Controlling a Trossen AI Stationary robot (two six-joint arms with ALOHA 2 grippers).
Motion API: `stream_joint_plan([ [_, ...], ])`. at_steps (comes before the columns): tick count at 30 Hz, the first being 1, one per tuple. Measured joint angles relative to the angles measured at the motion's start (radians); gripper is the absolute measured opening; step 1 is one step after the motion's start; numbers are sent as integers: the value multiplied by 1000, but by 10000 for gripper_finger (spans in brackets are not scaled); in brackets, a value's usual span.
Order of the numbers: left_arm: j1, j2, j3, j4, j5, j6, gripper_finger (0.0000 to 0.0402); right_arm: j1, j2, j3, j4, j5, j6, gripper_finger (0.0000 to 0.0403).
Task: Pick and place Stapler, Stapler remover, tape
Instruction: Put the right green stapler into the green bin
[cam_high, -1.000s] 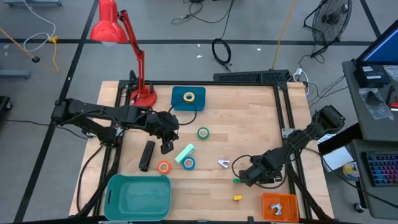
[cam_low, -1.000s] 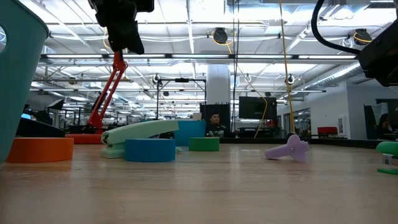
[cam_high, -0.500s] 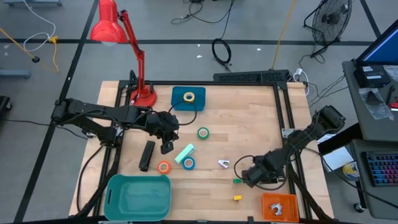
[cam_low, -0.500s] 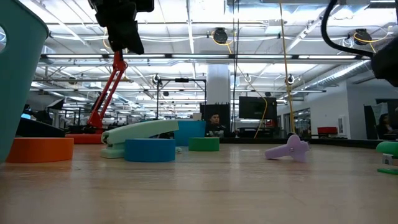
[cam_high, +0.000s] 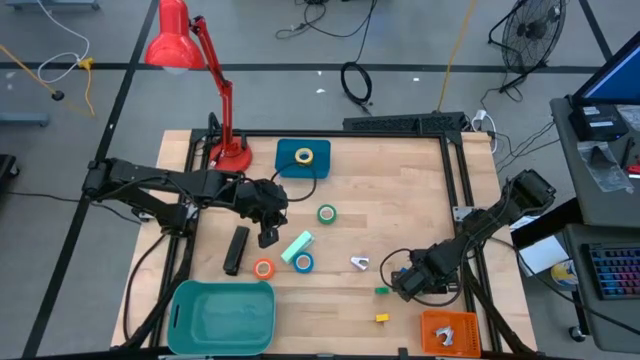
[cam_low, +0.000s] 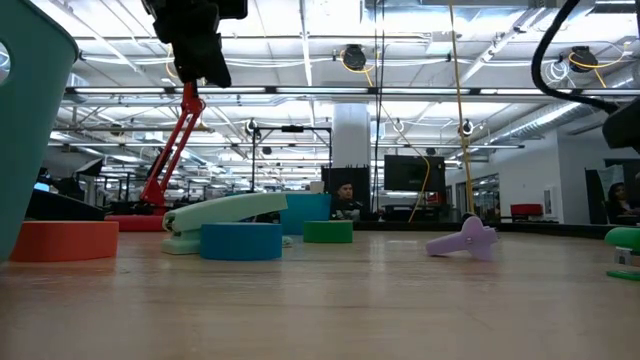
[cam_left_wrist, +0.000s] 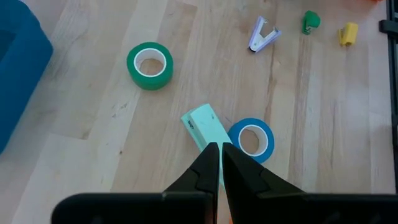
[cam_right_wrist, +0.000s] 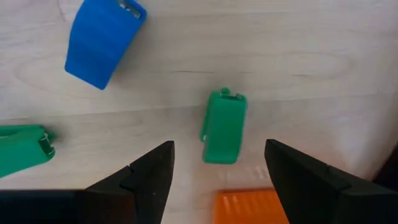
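Note:
The black stapler (cam_high: 236, 250) lies flat on the table at the left. Right of it my left gripper (cam_high: 268, 237) hangs shut above the wood, holding nothing. In its wrist view (cam_left_wrist: 219, 150) it is over a mint-green stapler (cam_left_wrist: 205, 127) and the blue tape (cam_left_wrist: 250, 138). The orange tape (cam_high: 263, 268) and green tape (cam_high: 327, 213) lie flat nearby. The yellow tape (cam_high: 303, 156) sits on a blue box. The lavender stapler remover (cam_high: 360, 262) lies right of centre. My right gripper (cam_right_wrist: 219, 146) stands open, pointing down, its fingers either side of a small green block (cam_right_wrist: 224, 127) without touching it.
A teal bin (cam_high: 222, 315) stands at the near left and a red lamp (cam_high: 232, 152) at the far left. An orange tray (cam_high: 448, 330) sits at the near right. Small blue (cam_right_wrist: 102, 37), green (cam_high: 381, 290) and yellow (cam_high: 381, 318) blocks lie around my right gripper.
My right gripper has drifted a little toward the table's right edge and slightly down, staying open. Nothing on the table has moved.

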Motion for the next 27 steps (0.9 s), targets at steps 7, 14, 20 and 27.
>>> stream_joint_plan([
  [7, 0, 0, 0, -29, 0, -3, 21, 15, 0, -30, 30, -7, 48, 246],
  [14, 0, 0, 0, -27, 1, -1, 21, 34, 0, -30, 44, -27, 80, 199],
  [20, 0, 0, 0, -23, 0, 5, 21, 39, 0, -30, 40, -20, 83, 123],
  [27, 0, 0, 0, -19, 0, 6, 21, 39, 0, -30, 40, 10, 76, 68],
])
